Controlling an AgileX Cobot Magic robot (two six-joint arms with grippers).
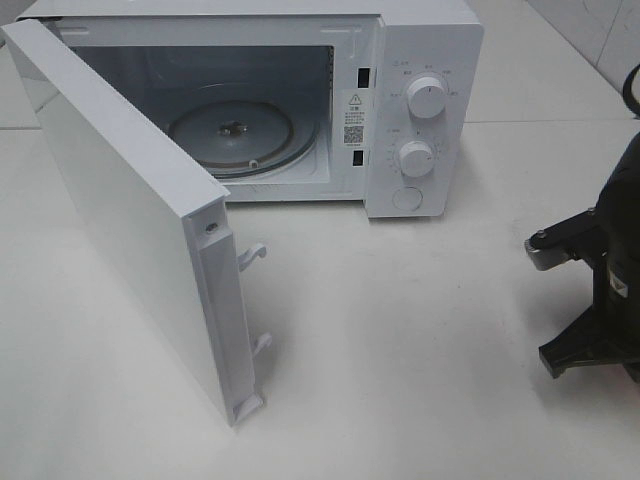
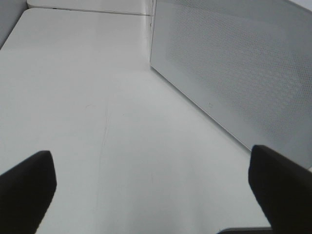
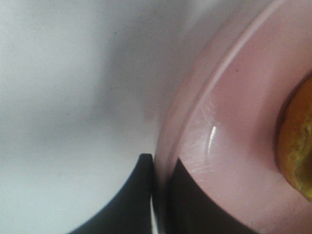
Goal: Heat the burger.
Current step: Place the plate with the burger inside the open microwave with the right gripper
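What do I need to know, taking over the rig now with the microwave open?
Left gripper: open, holding nothing, above the white table beside the white microwave door.
Right gripper: shut on the rim of the flat round pink plate carrying the golden-brown burger.
Done: white box microwave stands open, its round glass turntable bare.
Left: plate inside, door shut, heating started.

Glossy pink plate (image 3: 229,161), rough-looking golden burger (image 3: 298,141), smooth white table (image 1: 420,380), glass turntable (image 1: 285,125).

- Exterior high: steeply down onto the open microwave (image 1: 300,100) and counter (image 1: 400,350).
- Left wrist: low along the counter, beside the microwave door (image 2: 234,73); both shared with the high view.
- Right wrist: very close on a pink plate (image 3: 234,122) rim.
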